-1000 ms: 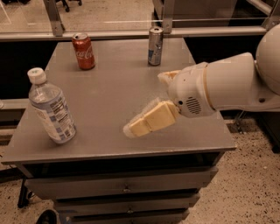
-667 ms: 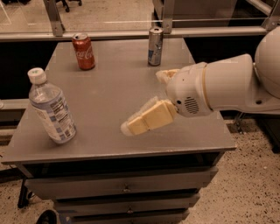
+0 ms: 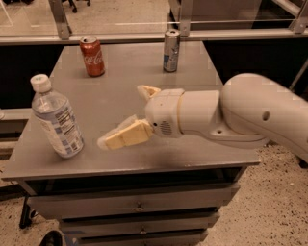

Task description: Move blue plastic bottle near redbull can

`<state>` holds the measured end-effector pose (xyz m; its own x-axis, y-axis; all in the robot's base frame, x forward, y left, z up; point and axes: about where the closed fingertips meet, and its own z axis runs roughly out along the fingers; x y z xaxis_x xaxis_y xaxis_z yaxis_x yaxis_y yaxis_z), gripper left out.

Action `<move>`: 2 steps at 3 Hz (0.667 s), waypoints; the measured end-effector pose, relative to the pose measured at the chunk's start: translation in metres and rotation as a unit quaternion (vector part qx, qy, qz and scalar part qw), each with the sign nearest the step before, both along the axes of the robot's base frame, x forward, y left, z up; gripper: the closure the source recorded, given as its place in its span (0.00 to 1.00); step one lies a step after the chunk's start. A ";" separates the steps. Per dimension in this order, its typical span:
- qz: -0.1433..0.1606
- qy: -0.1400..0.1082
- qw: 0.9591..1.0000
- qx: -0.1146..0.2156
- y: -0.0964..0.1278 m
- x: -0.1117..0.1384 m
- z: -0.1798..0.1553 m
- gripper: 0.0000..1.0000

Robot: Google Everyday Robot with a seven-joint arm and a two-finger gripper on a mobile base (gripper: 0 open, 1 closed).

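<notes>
— Gripper: where, and in what state?
— Over the middle of the table, fingers spread, nothing held. Your blue plastic bottle stands near its left, well apart from the redbull can at the far edge.
— Handling?
— Probably light, thin-walled, slippery; grasp it at the labelled waist. Only "Coca-Cola" on the red can reads.

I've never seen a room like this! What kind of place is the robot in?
Probably a lab or office workroom: a grey metal drawer cabinet, a speckled hard floor and a glass partition behind. The gripper hovers open over the cabinet top, near the blue plastic bottle.
</notes>
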<state>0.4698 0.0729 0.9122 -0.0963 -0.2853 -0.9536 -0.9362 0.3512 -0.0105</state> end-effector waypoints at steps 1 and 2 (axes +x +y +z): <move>0.024 -0.014 0.998 0.055 0.053 0.013 -0.007 0.00; 0.054 -0.019 0.993 0.101 0.104 0.015 -0.009 0.00</move>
<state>0.4853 0.1774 0.9037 -0.0379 -0.0954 -0.9947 -0.9688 0.2475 0.0132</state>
